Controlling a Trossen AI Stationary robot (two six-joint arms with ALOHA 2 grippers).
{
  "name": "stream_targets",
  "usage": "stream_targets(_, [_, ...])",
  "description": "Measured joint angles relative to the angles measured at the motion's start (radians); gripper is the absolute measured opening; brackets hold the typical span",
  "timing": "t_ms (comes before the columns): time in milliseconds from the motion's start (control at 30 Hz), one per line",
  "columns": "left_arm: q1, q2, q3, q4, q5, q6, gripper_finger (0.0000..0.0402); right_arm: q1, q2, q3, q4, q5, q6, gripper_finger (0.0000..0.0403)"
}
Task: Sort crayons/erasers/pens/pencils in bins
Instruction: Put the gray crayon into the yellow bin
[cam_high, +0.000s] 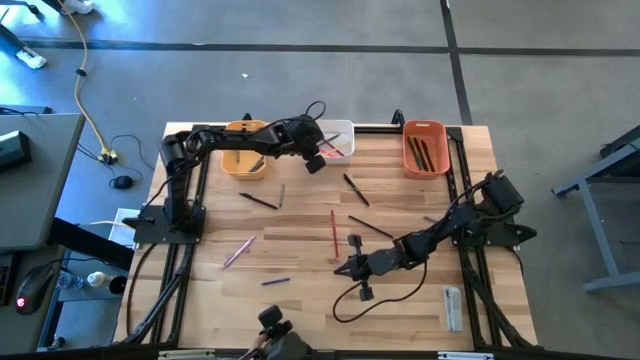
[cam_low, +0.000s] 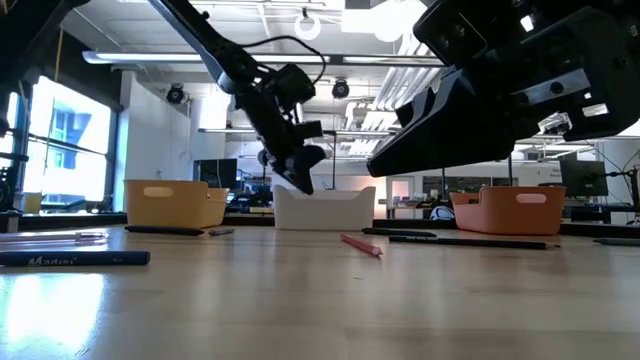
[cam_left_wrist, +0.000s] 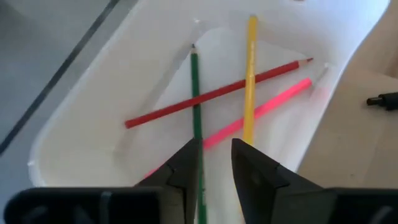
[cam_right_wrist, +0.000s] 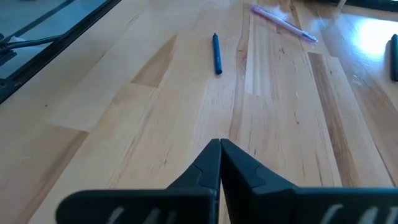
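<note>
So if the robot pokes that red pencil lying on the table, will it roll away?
Probably a little. The red pencil is a thin straight stick lying flat on the smooth wooden table, so a sideways nudge would likely roll it; a push along its length would more likely slide it. It looks stiff and light, so it should not bend.

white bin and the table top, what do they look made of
The white bin looks like moulded plastic with a smooth, slightly satin finish: its walls and rounded corners run in one seamless piece. The table top looks like wood, probably lightly sealed butcher block: pale planks with visible grain and seams, and a soft sheen in the low view. Both are judged by look only.
</note>
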Motion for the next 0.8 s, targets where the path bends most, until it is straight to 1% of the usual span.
stream_targets(100, [-0.008,-0.047,0.000,-0.006,-0.018,0.003,0.0085,0.000,0.000,0.000,-0.001,0.000,-0.001,0.0000])
stream_targets(200, [-0.024,-0.110,0.000,-0.032,-0.019,0.016,0.0080,0.000,0.000,0.000,-0.001,0.000,-0.001,0.0000])
stream_targets(300, [-0.054,-0.188,-0.030,-0.027,-0.002,0.065,0.0060,0.000,0.000,0.000,-0.003,0.000,-0.001,0.0000])
stream_targets(367, [-0.077,-0.239,-0.079,0.025,0.024,0.088,0.0043,0.000,0.000,0.000,-0.005,0.003,-0.001,0.0000])
stream_targets(433, [-0.096,-0.297,-0.155,0.097,0.053,0.089,0.0024,0.000,0.000,0.000,-0.009,0.013,-0.001,0.0000])
stream_targets(533, [-0.133,-0.386,-0.290,0.233,0.060,0.086,0.0004,0.004,0.000,0.000,-0.019,0.050,-0.008,0.0000])
stream_targets(667, [-0.198,-0.499,-0.486,0.423,0.062,0.077,0.0007,0.009,-0.001,0.000,-0.028,0.082,-0.019,0.0000])
stream_targets(767, [-0.256,-0.575,-0.631,0.577,0.067,0.046,0.0004,0.011,-0.041,0.000,-0.097,0.090,0.011,0.0000])
stream_targets(800, [-0.275,-0.597,-0.675,0.629,0.068,0.033,0.0003,0.015,-0.069,0.000,-0.145,0.104,0.025,0.0000])
